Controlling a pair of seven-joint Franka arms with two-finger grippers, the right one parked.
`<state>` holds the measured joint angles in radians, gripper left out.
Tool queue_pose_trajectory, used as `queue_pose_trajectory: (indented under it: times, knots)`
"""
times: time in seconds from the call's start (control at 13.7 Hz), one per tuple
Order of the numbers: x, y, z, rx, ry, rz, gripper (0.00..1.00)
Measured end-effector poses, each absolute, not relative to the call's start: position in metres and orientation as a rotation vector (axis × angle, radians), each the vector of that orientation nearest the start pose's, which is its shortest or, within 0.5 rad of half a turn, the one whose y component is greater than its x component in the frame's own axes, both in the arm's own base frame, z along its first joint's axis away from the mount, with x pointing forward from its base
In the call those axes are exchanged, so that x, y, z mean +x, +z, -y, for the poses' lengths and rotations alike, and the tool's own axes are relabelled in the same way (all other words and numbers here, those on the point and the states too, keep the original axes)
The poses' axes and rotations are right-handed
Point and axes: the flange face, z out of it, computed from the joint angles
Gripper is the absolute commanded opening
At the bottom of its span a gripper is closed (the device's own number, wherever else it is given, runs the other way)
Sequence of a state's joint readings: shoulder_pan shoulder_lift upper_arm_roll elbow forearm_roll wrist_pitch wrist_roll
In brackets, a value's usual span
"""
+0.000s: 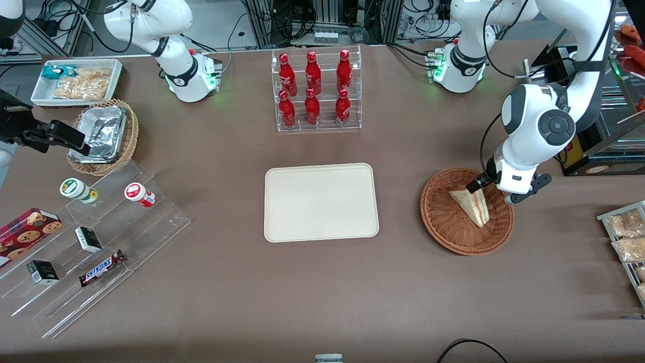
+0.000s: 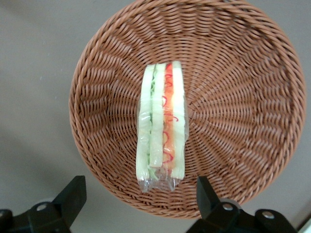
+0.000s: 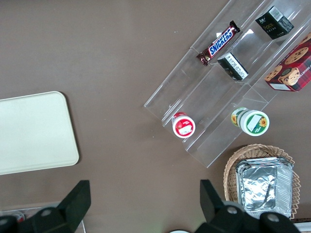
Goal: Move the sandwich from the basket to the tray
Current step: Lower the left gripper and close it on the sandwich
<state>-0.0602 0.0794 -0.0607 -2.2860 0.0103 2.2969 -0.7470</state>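
Note:
The sandwich (image 1: 472, 204), a wedge in clear film with green, red and yellow layers, lies inside the reddish-brown wicker basket (image 1: 443, 232) toward the working arm's end of the table. My left gripper (image 1: 496, 190) hangs open just above the basket, over the part of its rim farther from the front camera, with nothing between its fingers. In the left wrist view the sandwich (image 2: 163, 126) rests in the basket (image 2: 233, 97), and the gripper (image 2: 138, 189) straddles the wrapped end of the wedge from above without touching it. The cream tray (image 1: 321, 201) lies bare at the table's middle.
A clear rack of red bottles (image 1: 315, 91) stands farther from the front camera than the tray. Toward the parked arm's end are a stepped acrylic shelf of snacks (image 1: 95, 242), a tan basket of foil containers (image 1: 103, 136) and a white bin (image 1: 78, 80). Snack bags (image 1: 625, 234) lie beside the reddish-brown basket.

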Motion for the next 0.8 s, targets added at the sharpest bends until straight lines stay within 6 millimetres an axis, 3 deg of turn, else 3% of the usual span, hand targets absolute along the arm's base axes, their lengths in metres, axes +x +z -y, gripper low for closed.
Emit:
queue_pose_trajectory:
  times: [0.29, 0.66, 0.8]
  knots:
    - [0.516, 0.287, 0.063, -2.903, 0.098, 1.111, 1.00]
    - [0.517, 0.257, 0.064, -2.889, 0.122, 1.132, 0.98]
    - [0.516, 0.246, 0.064, -2.882, 0.144, 1.129, 0.77]
